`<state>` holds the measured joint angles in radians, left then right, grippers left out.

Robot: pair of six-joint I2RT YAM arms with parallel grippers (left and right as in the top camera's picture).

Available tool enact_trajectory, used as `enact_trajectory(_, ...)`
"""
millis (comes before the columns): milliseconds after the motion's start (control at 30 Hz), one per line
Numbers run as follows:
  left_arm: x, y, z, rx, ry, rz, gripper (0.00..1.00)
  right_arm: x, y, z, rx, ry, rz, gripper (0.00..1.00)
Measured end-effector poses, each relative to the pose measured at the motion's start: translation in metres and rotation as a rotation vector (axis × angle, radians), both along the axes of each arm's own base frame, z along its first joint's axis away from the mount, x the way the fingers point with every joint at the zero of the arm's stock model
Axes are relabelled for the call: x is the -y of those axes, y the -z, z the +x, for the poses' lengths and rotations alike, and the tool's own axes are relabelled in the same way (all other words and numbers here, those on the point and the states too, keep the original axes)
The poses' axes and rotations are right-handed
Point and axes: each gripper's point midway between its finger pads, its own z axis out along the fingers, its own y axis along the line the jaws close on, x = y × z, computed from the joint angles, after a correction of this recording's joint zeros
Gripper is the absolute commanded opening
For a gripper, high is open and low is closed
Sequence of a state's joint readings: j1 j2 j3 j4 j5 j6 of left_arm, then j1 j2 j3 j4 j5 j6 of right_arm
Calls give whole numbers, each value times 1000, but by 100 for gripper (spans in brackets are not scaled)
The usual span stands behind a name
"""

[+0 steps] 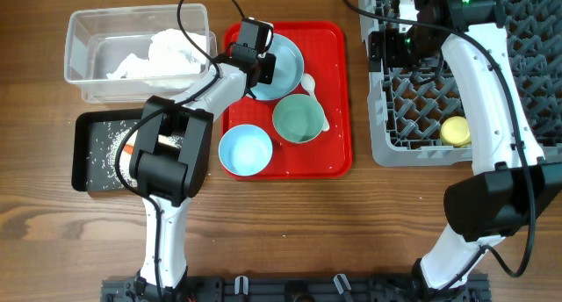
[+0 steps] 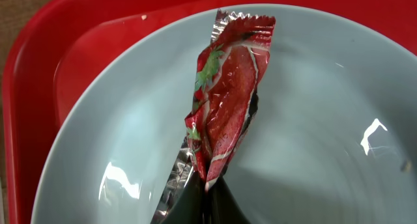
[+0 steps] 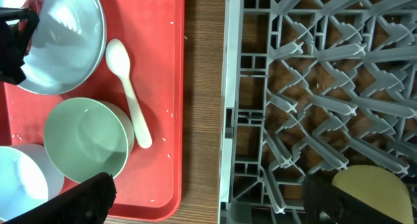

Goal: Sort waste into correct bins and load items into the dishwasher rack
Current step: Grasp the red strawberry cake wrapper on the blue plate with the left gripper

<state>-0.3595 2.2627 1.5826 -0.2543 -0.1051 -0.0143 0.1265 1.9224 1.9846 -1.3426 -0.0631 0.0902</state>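
My left gripper [image 2: 207, 196] is shut on a small red wrapper [image 2: 225, 94] and holds it just over the light blue plate [image 2: 313, 120] on the red tray; it also shows in the overhead view [image 1: 261, 67]. My right gripper [image 3: 208, 198] is open and empty over the left edge of the grey dishwasher rack [image 3: 313, 81], where the yellow cup [image 1: 454, 131] stands further right. The mint green bowl [image 1: 297, 119], light blue bowl [image 1: 244, 150] and white spoon [image 3: 129, 87] stay on the red tray. The napkin [image 1: 171, 52] lies in the clear tub [image 1: 83, 47]. Rice and a carrot [image 1: 129, 149] lie in the black tray [image 1: 88, 153].
The red serving tray [image 1: 334, 91] sits between the bins and the rack, with a few rice grains on it. A strip of bare wood [image 3: 203, 87] separates tray and rack. The left arm hangs over the black tray and hides part of it.
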Motion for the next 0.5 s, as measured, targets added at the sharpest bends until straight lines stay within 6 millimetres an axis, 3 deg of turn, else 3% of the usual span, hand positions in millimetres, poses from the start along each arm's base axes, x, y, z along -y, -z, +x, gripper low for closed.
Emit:
enact_trajectory(67, -1, -5, -5, -18, -29, -18, 4, 0, 0, 0, -1, 0, 0, 94)
enact_trajectory(133, -3, -31, -8, -3, -61, -50, 4, 0, 1, -2, -8, 0, -1, 94)
enact_trajectory(167, -4, -57, -9, 27, -77, -75, 4, 0, 1, -2, -11, 0, -2, 94)
enact_trajectory(200, -10, -114, -11, 103, -101, -121, 4, 0, 1, -2, -11, 0, -1, 94)
enact_trajectory(233, -18, -152, -13, 163, -116, -149, 4, 0, 1, -2, -8, 0, -1, 94)
enact_trajectory(267, -38, -200, -21, 236, -159, -165, 4, 0, 1, -2, -8, 0, -1, 94)
enact_trajectory(333, -74, -240, -25, 309, -243, -154, 4, 0, 0, -1, -6, 0, -1, 94)
enact_trajectory(400, -124, -240, -28, 294, -359, -101, 4, 0, 0, -1, -5, 0, -1, 94)
enact_trajectory(467, -176, -205, -23, 217, -474, -34, 7, 0, 0, -1, -3, 0, 0, 95)
enact_trajectory(500, -193, -186, -20, 182, -510, -14, 26, 0, 0, -1, -3, 0, 0, 95)
